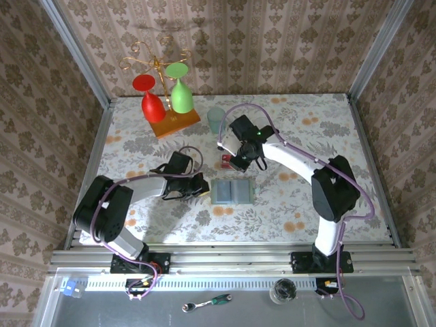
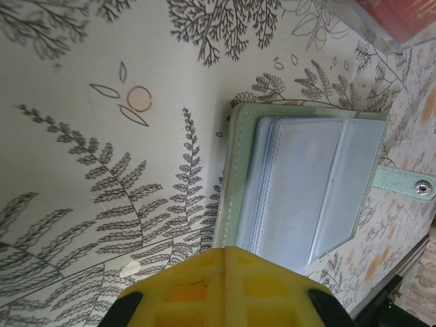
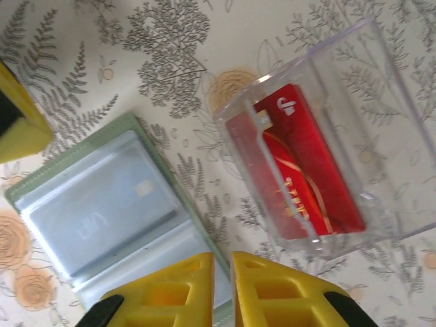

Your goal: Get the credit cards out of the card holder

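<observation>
Jaws of R gripper [image 3: 223, 262] nearly shut, just a thin slit betw. the yellow fingers [image 3: 167, 293], nothing in it. It hangs by the far edge of the holder [image 3: 102, 218] and over the near edge of the clear box [image 3: 340, 88]. Overhead, R gripper [image 1: 235, 162] sits right by the box [image 1: 226, 161].

L gripper [image 2: 225, 255]: its 2 yellow fingers meet w/ no gap showing. Tip is at the holder's [image 2: 306, 184] short edge; touching or not, can't tell. One L finger [image 3: 17, 116] pokes in at the frame edge of the R wrist view.

Counts:
- 1 holder [image 1: 232, 191], lying open and flat on the table [image 1: 306, 122], betw. the 2 grippers, box just beyond it. Several clear sleeves stacked inside; no. unclear. 1 strap [image 2: 405, 182] w/ 1 metal snap.
- 1 blue card [image 3: 95, 211] in the top sleeve, pale blue-grey thru the plastic, chip visible.
- Red cards [image 3: 306, 184] in the box: at least 2 layers, exact no. unclear.
- 1 teal cup [image 1: 216, 119]; 2 glasses, 1 red [image 1: 151, 102], 1 green [image 1: 180, 92], on 1 rack [image 1: 176, 122].
- Off the table, near side: 1 wrench [image 1: 206, 302], 1 jar [image 1: 283, 291].

Writing: white "J"-like logo on the top red card, gold script below it, unreadable. Faint marks on the blue card, unreadable.

Part of the holder is cut off behind the fingers in both wrist views.
</observation>
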Controlling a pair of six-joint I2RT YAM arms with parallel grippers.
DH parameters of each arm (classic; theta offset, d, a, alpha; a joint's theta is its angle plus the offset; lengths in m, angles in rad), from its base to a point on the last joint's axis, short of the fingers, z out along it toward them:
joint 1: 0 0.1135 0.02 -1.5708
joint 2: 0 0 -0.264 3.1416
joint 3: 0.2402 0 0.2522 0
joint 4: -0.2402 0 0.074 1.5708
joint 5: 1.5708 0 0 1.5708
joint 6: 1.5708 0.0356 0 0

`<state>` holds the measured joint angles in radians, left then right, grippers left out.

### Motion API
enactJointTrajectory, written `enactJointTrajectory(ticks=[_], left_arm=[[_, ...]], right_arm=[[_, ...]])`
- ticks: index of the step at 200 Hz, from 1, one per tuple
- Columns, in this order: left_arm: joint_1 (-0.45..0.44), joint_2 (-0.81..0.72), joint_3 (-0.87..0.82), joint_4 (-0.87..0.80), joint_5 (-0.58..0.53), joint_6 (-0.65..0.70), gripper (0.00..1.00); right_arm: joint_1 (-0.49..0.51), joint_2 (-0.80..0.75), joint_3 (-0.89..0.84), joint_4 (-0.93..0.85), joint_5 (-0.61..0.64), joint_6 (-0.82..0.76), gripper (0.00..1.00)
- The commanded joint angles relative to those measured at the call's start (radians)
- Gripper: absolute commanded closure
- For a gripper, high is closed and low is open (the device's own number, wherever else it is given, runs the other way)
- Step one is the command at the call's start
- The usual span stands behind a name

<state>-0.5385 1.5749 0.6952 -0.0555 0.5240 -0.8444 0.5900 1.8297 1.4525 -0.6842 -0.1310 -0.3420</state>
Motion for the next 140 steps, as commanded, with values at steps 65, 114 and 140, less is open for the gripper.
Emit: enactJointTrajectory(ticks=[65, 114, 140], left_arm=[[-0.044, 0.022, 0.040, 0.019, -0.017, -0.017, 1.00], [-0.066, 0.025, 0.040, 0.002, -0.048, -0.014, 1.00], [-0.068, 0.038, 0.045, 0.006, -0.046, -0.013, 1.00]], right_arm=[[0.010, -0.173, -0.268, 0.282, -0.154, 0.530, 0.79], [0.021, -0.191, -0.387, 0.444, -0.223, 0.816, 0.79], [0.024, -0.182, -0.417, 0.470, -0.239, 0.899, 0.79]])
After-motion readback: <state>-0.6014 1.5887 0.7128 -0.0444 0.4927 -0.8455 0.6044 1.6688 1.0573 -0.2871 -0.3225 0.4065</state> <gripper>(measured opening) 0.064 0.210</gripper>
